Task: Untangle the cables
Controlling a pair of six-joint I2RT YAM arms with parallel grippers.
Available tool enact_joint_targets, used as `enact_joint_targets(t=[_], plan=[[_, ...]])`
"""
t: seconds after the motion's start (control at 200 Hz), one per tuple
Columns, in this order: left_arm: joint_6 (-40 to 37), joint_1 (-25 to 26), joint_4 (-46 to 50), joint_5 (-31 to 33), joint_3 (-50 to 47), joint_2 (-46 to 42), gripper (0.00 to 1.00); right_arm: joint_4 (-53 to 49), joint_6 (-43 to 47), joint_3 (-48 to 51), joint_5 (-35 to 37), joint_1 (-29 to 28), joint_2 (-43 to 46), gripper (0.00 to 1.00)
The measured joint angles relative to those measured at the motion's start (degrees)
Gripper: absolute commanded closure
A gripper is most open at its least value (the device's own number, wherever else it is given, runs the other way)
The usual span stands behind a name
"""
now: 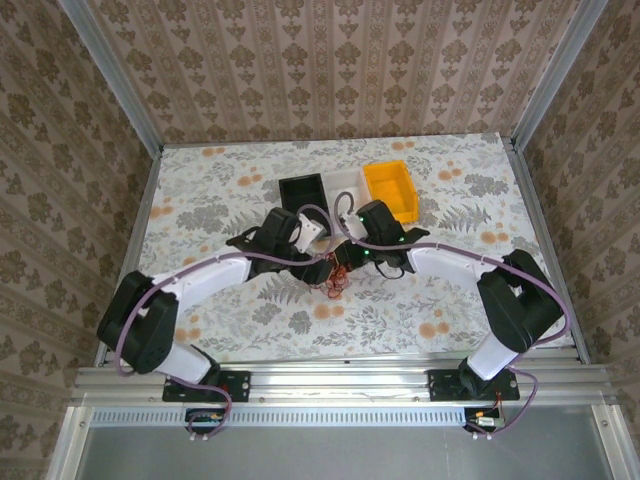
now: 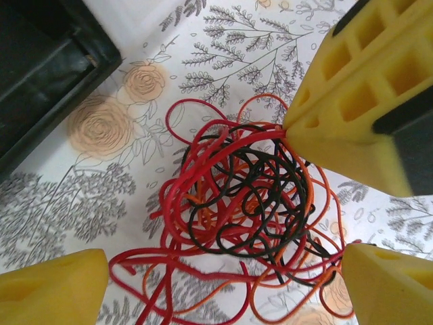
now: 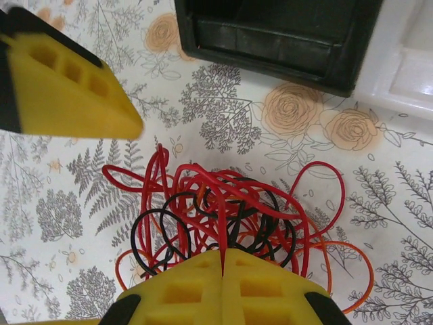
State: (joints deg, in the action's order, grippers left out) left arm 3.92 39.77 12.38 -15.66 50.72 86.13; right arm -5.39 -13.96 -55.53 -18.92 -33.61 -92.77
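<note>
The cables (image 2: 237,203) lie on the floral table as a loose tangle of thin red, orange and black wires, also in the right wrist view (image 3: 230,210) and between the arms from above (image 1: 336,282). My left gripper (image 2: 226,261) is open, its yellow fingers (image 2: 51,288) straddling the tangle's near side without touching it. My right gripper (image 3: 223,252) is shut on a red cable that rises from the top of the tangle. The left wrist view shows the right gripper (image 2: 287,130) pinching that red strand at the tangle's upper right.
A black bin (image 1: 304,190), a white bin (image 1: 346,183) and a yellow bin (image 1: 392,190) stand in a row just behind the grippers. The black bin's wall (image 3: 277,40) is close beyond the tangle. Open floral tabletop lies to either side.
</note>
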Motion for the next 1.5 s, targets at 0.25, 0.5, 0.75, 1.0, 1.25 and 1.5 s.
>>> enact_joint_targets(t=[0.25,0.5,0.75,1.0,1.25,1.5], plan=[[-1.0,2.9,-3.3,6.4,2.4,7.6,0.11,0.1,-1.6,0.4,-2.4,1.9,0.0,1.0],[-1.0,3.3,-8.6,13.6,2.2,9.0,0.12,1.9,-4.9,2.8,-5.2,6.1,0.1,1.0],[-1.0,3.3,-11.4,15.9,2.2,13.1,0.11,6.9,-12.7,9.3,-6.5,12.2,2.9,1.0],[-0.9,3.3,-12.8,19.0,2.1,13.6,0.12,8.5,-17.0,12.4,-5.0,13.6,5.9,1.0],[-1.2,3.3,-12.6,16.5,-0.7,9.0,0.03,8.6,-19.1,13.0,-3.6,14.5,6.4,1.0],[-2.3,2.5,-7.5,4.9,0.3,3.2,0.05,8.6,-19.3,13.0,-3.6,15.0,4.7,1.0]])
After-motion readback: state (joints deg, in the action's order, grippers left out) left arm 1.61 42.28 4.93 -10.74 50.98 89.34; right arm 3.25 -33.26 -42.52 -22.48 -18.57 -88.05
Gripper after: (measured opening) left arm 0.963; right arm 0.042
